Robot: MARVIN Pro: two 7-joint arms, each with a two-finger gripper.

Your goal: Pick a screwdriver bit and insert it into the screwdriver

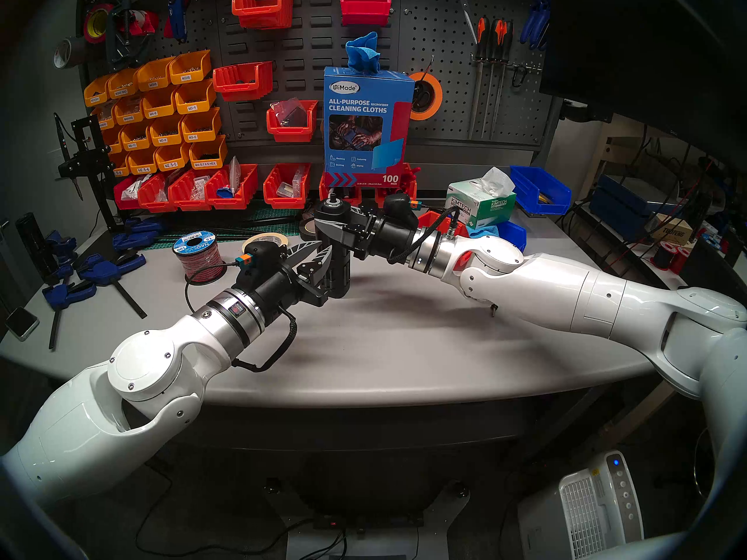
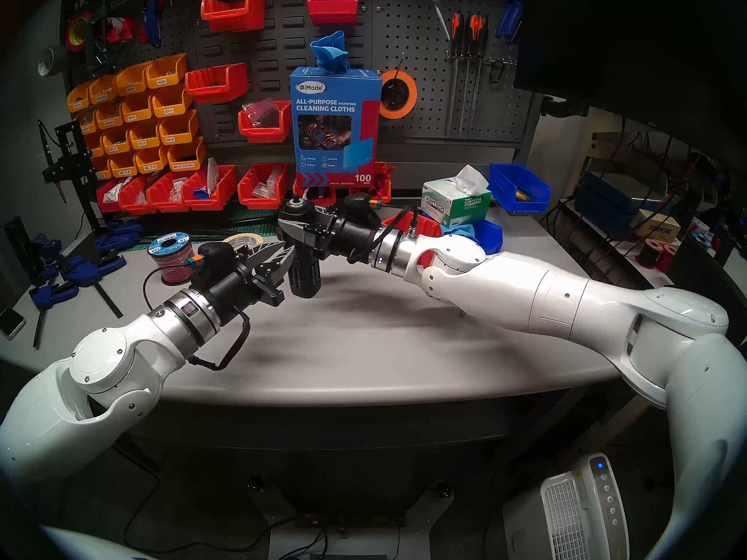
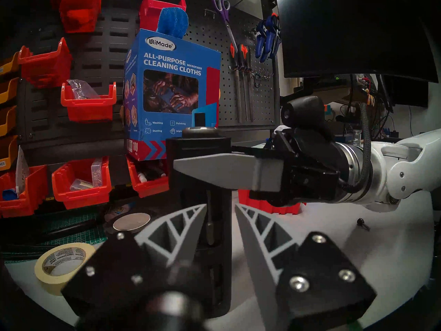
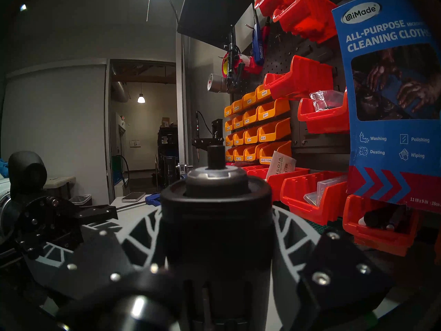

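Observation:
The screwdriver (image 1: 339,272), a tall matte-black slotted cylinder, stands upright on the grey table (image 1: 404,345). A short black stub (image 4: 216,156) rises from its top. My right gripper (image 1: 323,219) is shut on its upper part, one finger on each side, as the right wrist view (image 4: 216,218) shows. My left gripper (image 3: 220,206) is open by a narrow gap, its tips at the cylinder's middle on either side of a slot. A slim screwdriver bit (image 3: 209,218) stands in that slot, just beside my left gripper's left fingertip (image 3: 202,207), not gripped.
A short pin with a black knob (image 1: 492,309) lies under my right forearm. A masking tape roll (image 1: 264,240) and a wire spool (image 1: 196,256) sit left of the cylinder. Red bins (image 1: 287,187), the cleaning cloths box (image 1: 366,122) and a tissue box (image 1: 481,203) stand behind.

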